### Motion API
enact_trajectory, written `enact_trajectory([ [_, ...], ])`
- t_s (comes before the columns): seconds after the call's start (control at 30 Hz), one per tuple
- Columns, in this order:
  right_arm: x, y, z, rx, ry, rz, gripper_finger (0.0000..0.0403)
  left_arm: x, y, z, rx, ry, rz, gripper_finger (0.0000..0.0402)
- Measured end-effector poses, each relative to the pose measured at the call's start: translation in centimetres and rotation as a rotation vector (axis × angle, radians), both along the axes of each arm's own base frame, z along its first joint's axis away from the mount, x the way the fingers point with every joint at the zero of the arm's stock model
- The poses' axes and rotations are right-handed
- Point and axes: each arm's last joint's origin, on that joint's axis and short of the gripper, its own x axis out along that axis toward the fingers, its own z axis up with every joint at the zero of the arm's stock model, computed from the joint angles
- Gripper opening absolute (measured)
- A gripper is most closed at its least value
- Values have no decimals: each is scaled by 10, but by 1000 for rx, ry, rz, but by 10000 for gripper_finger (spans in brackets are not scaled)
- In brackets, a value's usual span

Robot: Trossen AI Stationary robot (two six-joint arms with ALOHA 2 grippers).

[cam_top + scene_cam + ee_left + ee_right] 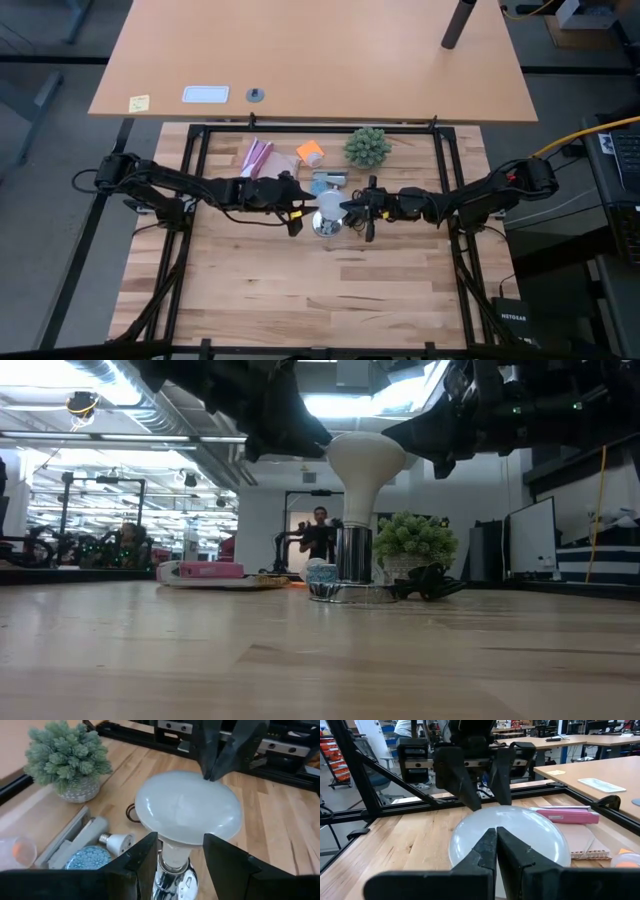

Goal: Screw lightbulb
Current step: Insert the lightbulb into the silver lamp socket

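The lightbulb [187, 807], a frosted white dome on a narrower neck, stands upright in the shiny silver socket base [352, 560] in the middle of the wooden table. My left gripper [180, 852] is open at the bulb's left side. Its fingers stand at the dome's left edge. My right gripper [496, 845] is shut. It reaches in level from the right, with its tips at the dome's right edge [212, 776]. In the high view the bulb [328, 205] sits between the left gripper [298, 212] and the right gripper [352, 208]. My left gripper's fingers [145, 855] point at the dome's left edge from the table's left, slanting slightly down; whether they touch it I cannot tell. My right gripper's shut fingertips [215, 767] meet the dome's upper right edge level from the right; touch or a small gap, I cannot tell.
Behind the bulb lie a green spiky plant in a pot [367, 147], a pink pack [256, 155], an orange piece [310, 152], and a grey box with a small spare bulb [116, 840] and a blue disc [87, 857]. A black frame [200, 135] rims the table.
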Motion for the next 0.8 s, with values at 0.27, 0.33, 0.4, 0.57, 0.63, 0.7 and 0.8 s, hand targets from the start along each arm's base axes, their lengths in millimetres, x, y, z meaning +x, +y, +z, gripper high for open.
enact_trajectory([
  [0.27, 0, 0, 0, 0, -2, 1, 17, 4, -8, 11, 35, -114, -57, 150],
  [0.33, 0, 0, 0, 0, -3, 0, 17, 5, -10, 13, 30, -142, -73, 150],
  [0.4, 0, 0, 0, 0, -3, -1, 17, 5, -11, 14, 28, -144, -77, 150],
  [0.57, 0, 0, 1, 0, -10, -4, 17, 10, -9, 5, 30, -119, -71, 150],
  [0.63, 0, 0, 1, 0, -12, -4, 17, 13, -9, -1, 32, -102, -69, 150],
  [0.7, 0, 0, 1, 0, -14, -4, 17, 14, -9, -2, 31, -99, -68, 150],
  [0.8, 0, 0, 1, 0, -14, -4, 17, 13, -9, -2, 31, -94, -69, 150],
])
